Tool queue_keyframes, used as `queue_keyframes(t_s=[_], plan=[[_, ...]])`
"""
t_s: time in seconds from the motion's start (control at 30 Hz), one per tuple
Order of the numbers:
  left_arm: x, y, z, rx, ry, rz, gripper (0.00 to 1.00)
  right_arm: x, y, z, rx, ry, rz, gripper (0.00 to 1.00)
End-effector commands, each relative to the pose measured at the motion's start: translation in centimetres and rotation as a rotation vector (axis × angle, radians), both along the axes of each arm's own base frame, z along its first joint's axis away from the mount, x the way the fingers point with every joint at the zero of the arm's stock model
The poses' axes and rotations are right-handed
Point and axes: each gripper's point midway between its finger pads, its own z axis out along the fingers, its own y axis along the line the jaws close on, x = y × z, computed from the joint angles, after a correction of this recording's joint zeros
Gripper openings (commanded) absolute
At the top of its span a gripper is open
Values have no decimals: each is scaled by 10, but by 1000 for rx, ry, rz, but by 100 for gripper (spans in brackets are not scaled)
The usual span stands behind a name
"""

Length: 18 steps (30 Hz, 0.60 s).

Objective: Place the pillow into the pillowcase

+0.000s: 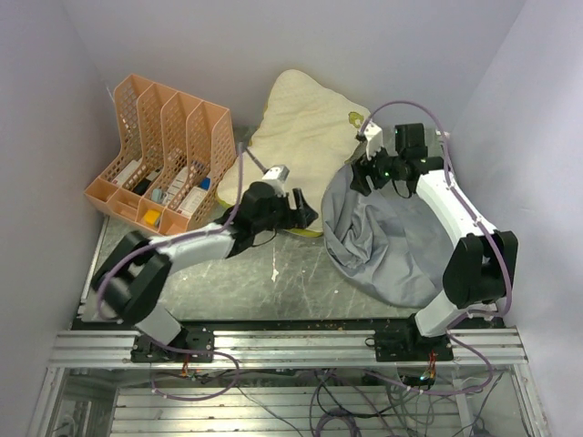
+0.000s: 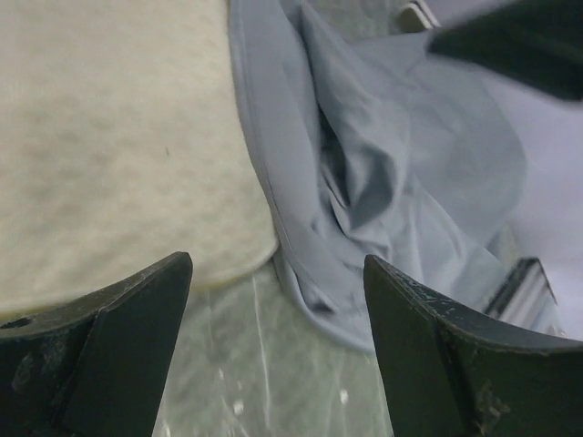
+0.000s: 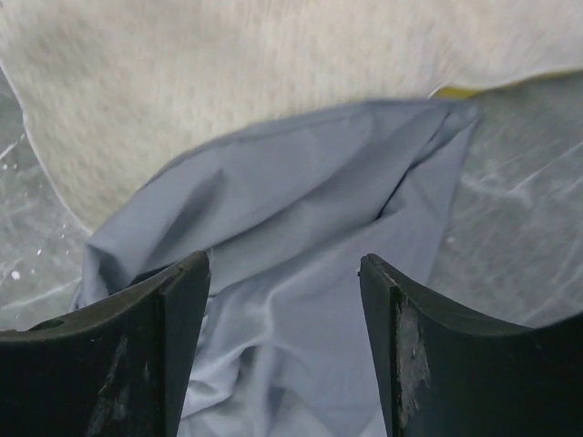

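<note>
Your left gripper hangs with jaws spread at the 6 o'clock edge of the pillow; your right gripper gapes too, over the pillowcase, crumpled at 4 o'clock of the pillow, touching it.

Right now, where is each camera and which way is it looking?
Top camera: above and behind the arms, looking down at the table, pillow, pillowcase and orange rack; both arms, left hand and right hand show.
Left wrist camera: on the left arm, looking past its open fingers at the pillow's edge beside the pillowcase.
Right wrist camera: on the right arm, looking past its open fingers at pillowcase meeting the pillow.
Shared: both wrist views show pillow beside pillowcase.
</note>
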Motion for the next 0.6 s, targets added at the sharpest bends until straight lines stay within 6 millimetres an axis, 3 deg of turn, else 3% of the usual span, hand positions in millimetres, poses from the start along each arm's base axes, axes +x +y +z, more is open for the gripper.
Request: queue_keyframes(t_s=[0.0,0.13,0.23,0.27,0.33,0.4,0.47,0.57], plan=[[45,-38,3,-11,-43,40,87,-19,-9,-43,-52,106,-39,68],[65,-72,-29,62,29,25,87,-28,-18,-73,-110,155,-68,67],[66,-93,-44,67,62,-24,78,-39,-23,-99,-150,215,-60,65],[65,-96,-50,67,77,-37,73,-42,-25,-105,-159,225,-60,62],[62,-99,-59,67,95,-53,59,-47,-30,-107,-166,225,-64,42],[58,-96,-55,55,94,-63,33,-44,-42,-92,-171,176,-94,16],[55,-86,-33,24,58,-44,9,-35,-70,-65,-190,89,-173,1],[44,-62,12,8,-16,-14,7,-27,-120,-17,-218,-45,-295,0]])
